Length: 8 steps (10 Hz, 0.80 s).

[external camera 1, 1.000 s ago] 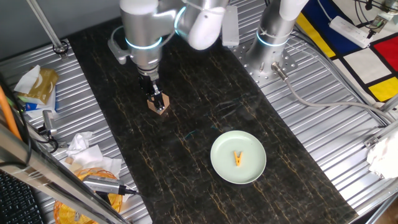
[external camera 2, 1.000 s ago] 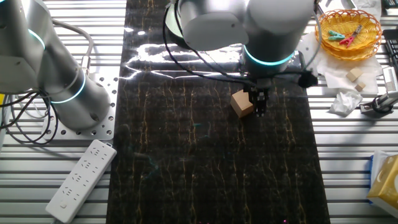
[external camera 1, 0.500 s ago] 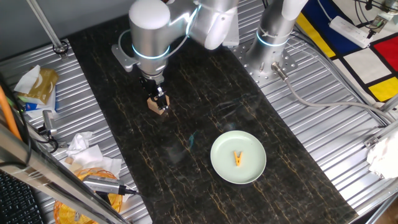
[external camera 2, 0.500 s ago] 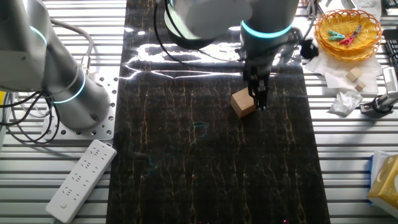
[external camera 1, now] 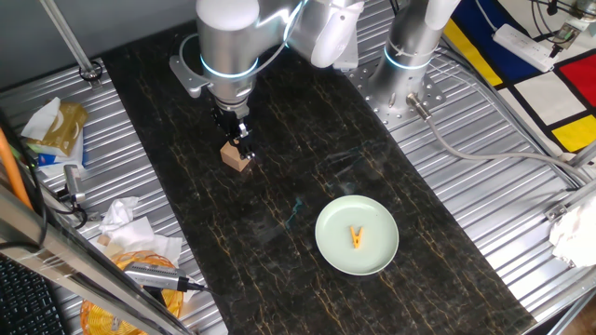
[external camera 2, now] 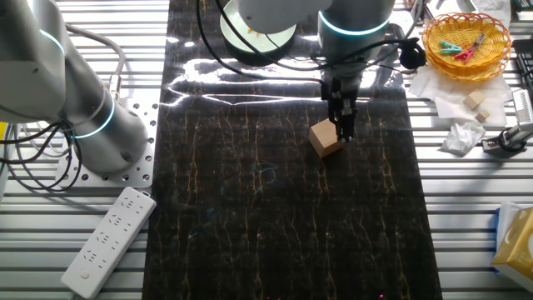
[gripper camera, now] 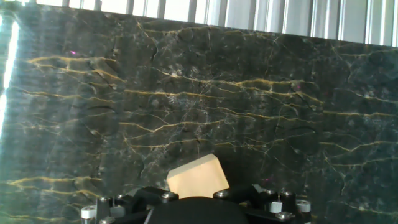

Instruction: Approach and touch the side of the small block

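The small block (external camera 1: 237, 158) is a tan wooden cube on the dark marble mat, left of its centre in one fixed view. It also shows in the other fixed view (external camera 2: 325, 140) and at the bottom centre of the hand view (gripper camera: 197, 177). My gripper (external camera 1: 242, 145) points down with its thin fingers together, and its tips are at the block's right side (external camera 2: 343, 133). It hangs above that side, and it holds nothing. In the hand view the fingertips are hidden behind the hand's dark body.
A pale green plate (external camera 1: 357, 234) with a yellow-orange clothespin (external camera 1: 357, 238) lies on the mat nearer the front. The robot arm's base and a power strip (external camera 2: 108, 242) stand beside the mat. A yellow basket (external camera 2: 465, 42) and crumpled tissues (external camera 1: 130, 233) lie off the mat.
The hand has risen a little and the fingertips have shifted a little above the block's side. The block has stayed in place.
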Tool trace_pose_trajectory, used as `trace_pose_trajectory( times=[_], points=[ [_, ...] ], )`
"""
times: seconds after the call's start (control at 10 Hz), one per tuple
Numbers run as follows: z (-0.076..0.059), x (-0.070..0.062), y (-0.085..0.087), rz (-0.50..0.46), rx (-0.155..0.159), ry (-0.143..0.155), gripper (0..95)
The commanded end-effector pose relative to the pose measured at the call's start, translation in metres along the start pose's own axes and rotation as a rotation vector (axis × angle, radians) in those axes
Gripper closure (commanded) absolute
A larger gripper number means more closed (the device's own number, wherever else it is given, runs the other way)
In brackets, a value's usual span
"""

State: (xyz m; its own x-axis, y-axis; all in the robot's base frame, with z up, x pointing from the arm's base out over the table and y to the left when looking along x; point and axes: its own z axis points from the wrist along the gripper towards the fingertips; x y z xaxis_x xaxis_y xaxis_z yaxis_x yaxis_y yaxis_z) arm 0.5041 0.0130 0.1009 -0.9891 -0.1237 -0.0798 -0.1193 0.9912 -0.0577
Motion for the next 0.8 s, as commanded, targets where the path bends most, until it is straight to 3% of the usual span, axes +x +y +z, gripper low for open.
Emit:
trace_pose_trajectory(
  times=[0.1,0.5,0.6,0.8],
  points=[
    [-0.007,0.003,0.002,0.015,0.002,0.012,0.0],
    [-0.014,0.006,0.003,0.023,0.0,0.009,0.0],
    [-0.015,0.007,0.003,0.021,-0.001,0.003,19.0],
    [-0.018,0.007,0.003,0.033,-0.003,0.002,19.0]
  ],
)
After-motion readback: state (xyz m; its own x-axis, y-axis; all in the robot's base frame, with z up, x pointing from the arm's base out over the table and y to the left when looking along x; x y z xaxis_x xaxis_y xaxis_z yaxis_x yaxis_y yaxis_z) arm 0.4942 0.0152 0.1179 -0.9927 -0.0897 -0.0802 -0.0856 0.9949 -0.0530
